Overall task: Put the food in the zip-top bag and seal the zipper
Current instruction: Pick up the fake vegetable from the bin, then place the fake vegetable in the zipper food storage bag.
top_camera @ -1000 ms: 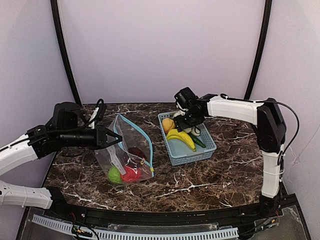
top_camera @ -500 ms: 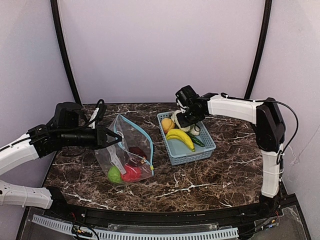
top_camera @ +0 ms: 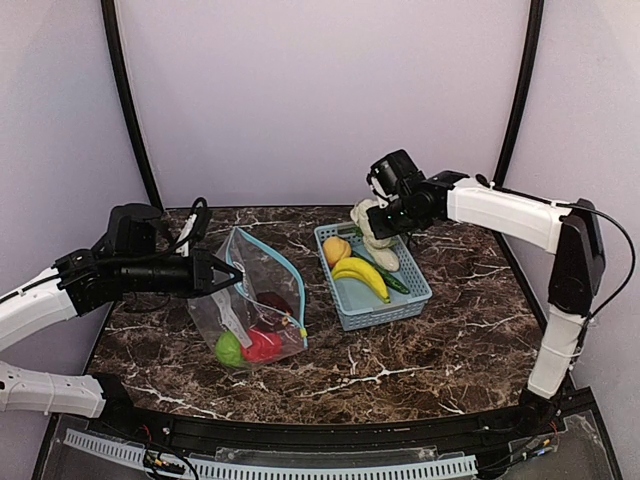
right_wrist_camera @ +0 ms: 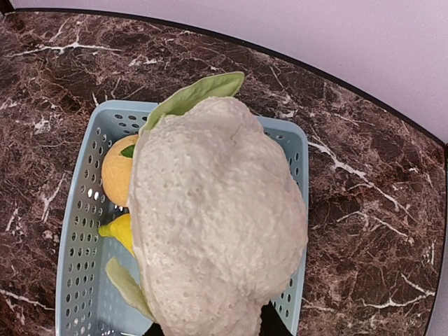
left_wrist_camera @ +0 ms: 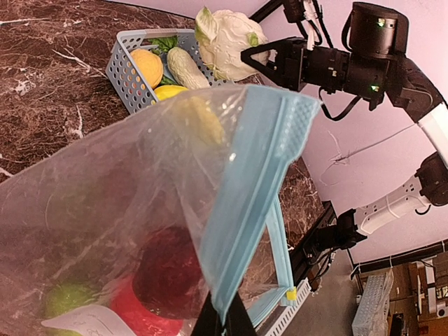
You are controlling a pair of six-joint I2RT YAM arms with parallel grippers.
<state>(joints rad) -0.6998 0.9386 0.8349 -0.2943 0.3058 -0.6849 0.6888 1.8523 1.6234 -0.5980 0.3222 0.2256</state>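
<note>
Cauliflower (top_camera: 366, 220) hangs in the right hand (top_camera: 378, 222), whose fingers are clamped on its lower side, lifting it clear above the far end of the light blue lattice basket (top_camera: 380, 315). From the right wrist, the white head (right_wrist_camera: 217, 217) with two green leaves fills most of the view and hides the fingers almost entirely, with the basket's wall (right_wrist_camera: 77, 280) directly below it. Left in the basket are an orange (top_camera: 336, 249), a yellow banana (top_camera: 362, 273) and a green cucumber (top_camera: 396, 281); the left wrist view also shows a pale oblong vegetable (left_wrist_camera: 185, 66) lying beside the orange. Well to the left of the held cauliflower, the zip-top bag (top_camera: 255, 295) sits on the dark marble surface (top_camera: 420, 350) with its mouth raised and gaping toward the basket. The left hand (top_camera: 225, 278) is closed tight on the near edge of that mouth, pinching the teal zipper (left_wrist_camera: 259, 161) between its fingertips and holding that lip up. The other lip of the zipper runs down the basket side of the bag to the surface. Inside the bag, at its low end, lie a green apple (top_camera: 229, 349), a red apple (top_camera: 262, 346) and a dark red apple (top_camera: 273, 303), touching one another. Bag and basket stand apart, a strip of bare marble between them.
</note>
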